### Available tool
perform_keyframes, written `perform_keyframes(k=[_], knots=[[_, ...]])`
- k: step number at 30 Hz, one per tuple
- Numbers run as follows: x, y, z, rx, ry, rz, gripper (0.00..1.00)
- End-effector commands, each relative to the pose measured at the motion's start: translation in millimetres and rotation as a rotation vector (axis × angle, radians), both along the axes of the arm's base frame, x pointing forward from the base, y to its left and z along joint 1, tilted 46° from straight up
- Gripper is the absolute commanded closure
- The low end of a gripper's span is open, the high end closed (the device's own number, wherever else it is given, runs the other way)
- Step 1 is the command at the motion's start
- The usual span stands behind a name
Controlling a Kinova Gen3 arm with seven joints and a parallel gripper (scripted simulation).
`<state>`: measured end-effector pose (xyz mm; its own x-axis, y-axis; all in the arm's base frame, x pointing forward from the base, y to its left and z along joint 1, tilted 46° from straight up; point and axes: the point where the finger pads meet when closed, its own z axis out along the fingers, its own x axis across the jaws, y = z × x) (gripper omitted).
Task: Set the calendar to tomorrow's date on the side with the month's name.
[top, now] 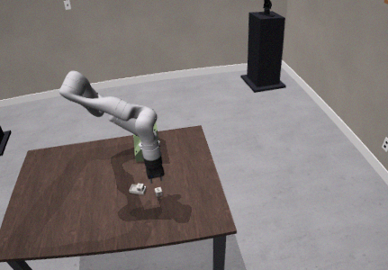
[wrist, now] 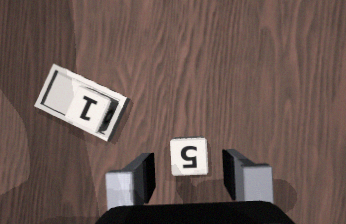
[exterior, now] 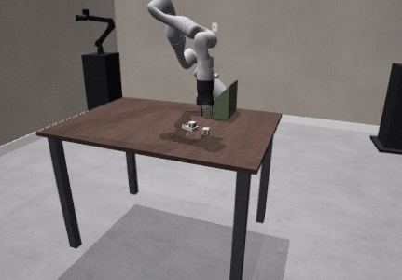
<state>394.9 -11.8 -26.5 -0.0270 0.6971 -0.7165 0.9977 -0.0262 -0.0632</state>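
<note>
A white cube (wrist: 189, 156) (top: 158, 192) (exterior: 205, 131) with a 5 on its top face lies alone on the table. My gripper (wrist: 188, 168) (top: 154, 179) (exterior: 201, 110) is open and hangs over the cube. In the wrist view its fingers stand on either side of the cube with a gap on each side. The white tray (wrist: 51, 93) (top: 133, 188) (exterior: 185, 126) lies flat to the cube's left. It holds a second cube (wrist: 88, 105) (top: 139, 185) (exterior: 192, 124) with a 1 on top at its right end. The tray's left slot is empty.
A green block (top: 137, 150) (exterior: 225, 101) stands on the table behind the arm. The brown table (top: 67, 202) (exterior: 131, 121) (wrist: 219, 60) stretches wide around the calendar. Black pedestals stand on the floor, far from the table.
</note>
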Motion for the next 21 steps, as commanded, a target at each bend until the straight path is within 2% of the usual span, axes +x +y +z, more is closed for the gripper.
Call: perform_keyframes(k=[1,21], knots=[[0.4,0.6,0.1,0.001,-0.001,0.001,0.13],[-0.4,-10.6,-10.9,0.001,-0.001,0.001,0.13]])
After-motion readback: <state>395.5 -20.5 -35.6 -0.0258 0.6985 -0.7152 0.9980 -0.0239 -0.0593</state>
